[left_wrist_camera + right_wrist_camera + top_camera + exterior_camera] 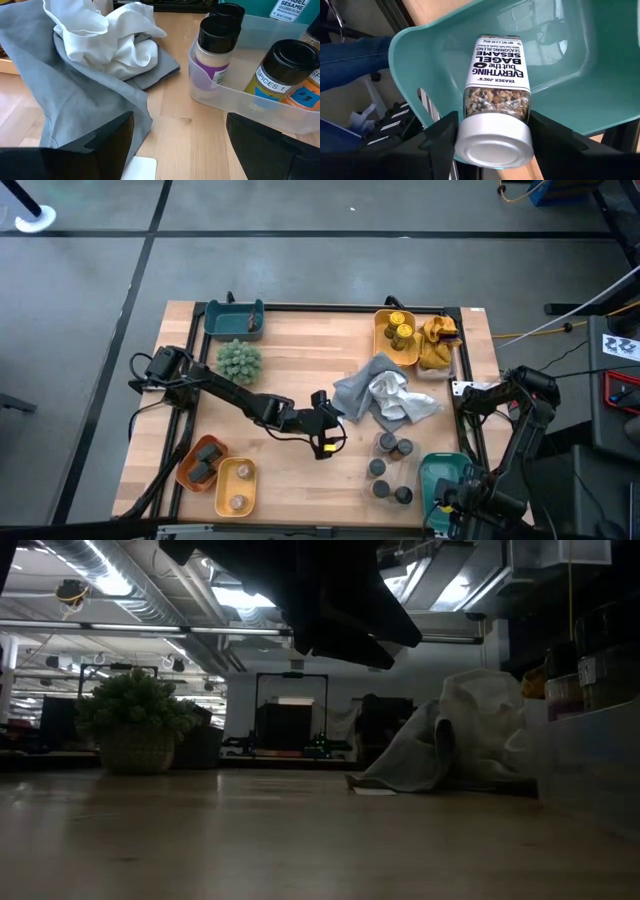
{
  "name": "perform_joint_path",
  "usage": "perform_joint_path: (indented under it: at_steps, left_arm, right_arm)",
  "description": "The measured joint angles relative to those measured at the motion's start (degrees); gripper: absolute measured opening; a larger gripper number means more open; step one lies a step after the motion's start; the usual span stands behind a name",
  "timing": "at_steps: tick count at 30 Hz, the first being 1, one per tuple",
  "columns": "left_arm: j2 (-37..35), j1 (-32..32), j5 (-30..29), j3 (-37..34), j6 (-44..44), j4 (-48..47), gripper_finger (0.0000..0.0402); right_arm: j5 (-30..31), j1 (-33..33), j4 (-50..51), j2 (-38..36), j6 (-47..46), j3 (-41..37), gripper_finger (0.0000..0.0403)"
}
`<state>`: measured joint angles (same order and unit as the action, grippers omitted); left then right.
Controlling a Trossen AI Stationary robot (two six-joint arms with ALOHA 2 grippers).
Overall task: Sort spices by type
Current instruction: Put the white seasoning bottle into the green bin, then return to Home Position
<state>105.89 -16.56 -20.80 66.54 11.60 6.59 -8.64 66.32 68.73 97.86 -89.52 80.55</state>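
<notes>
The right gripper (pixel 492 145) sits at the five o'clock corner of the worktop (pixel 300 350), over the teal bin (pixel 580 95), with a jar of bagel seasoning (pixel 495 95) between its fingers, silver lid (pixel 492 142) toward the wrist and base pointing into the bin. The jar's long axis runs out along the gripper's reach, tilted down toward the bin floor, which suits sliding it in as the first of its kind; the bin looks otherwise bare in the wrist view. Whether the fingers press the lid or have begun to let go I cannot tell; they stand at a middling width on either side of it. The left gripper (pixel 325 442) hovers near the middle of the worktop, spread wide and carrying nothing, facing the clear tray (pixel 235 100) at about four o'clock, where several dark-lidded jars (pixel 220 42) stand upright. It seems placed to pick from that mixed group next. The grey and white cloths (pixel 385 398) lie crumpled just beside the tray, between two and three o'clock from the centre. Other sorted groups sit apart: yellow-lidded jars (pixel 400 332) in the yellow bin at one o'clock, and dark tins (pixel 205 460) in the orange bin at seven o'clock, beside a second yellow bin (pixel 236 485).
</notes>
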Motion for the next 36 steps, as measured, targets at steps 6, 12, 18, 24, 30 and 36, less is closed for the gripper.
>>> perform_joint_path:
  at_steps: [6,12,18,24,30,36]
  left_arm:
    - [0.0,0.0,0.0,0.0,0.0,0.0,0.0301]
    - [0.0,0.0,0.0,0.0,0.0,0.0,0.0301]
    - [-0.4,0.0,0.0,0.0,-0.3,-0.5,0.0301]
    - [-7.2,0.0,0.0,0.0,-3.2,-5.9,0.0301]
    - [-18.6,0.0,0.0,0.0,-3.4,-17.0,0.0301]
    - [-32.5,0.3,-0.7,0.0,-4.3,-25.9,0.0301]
  right_arm:
    - [0.1,0.0,0.0,0.0,0.0,0.0,0.0246]
    - [0.5,0.0,-0.2,0.0,0.0,0.0,0.0254]
    - [-1.5,-0.5,0.2,-0.1,0.0,0.0,0.0254]
    - [-3.9,-3.1,0.3,-3.0,0.8,0.0,0.0254]
    - [1.5,-7.4,0.7,-9.5,8.8,0.0,0.0255]
    - [7.0,-15.2,2.4,-18.1,19.0,0.0,0.0255]
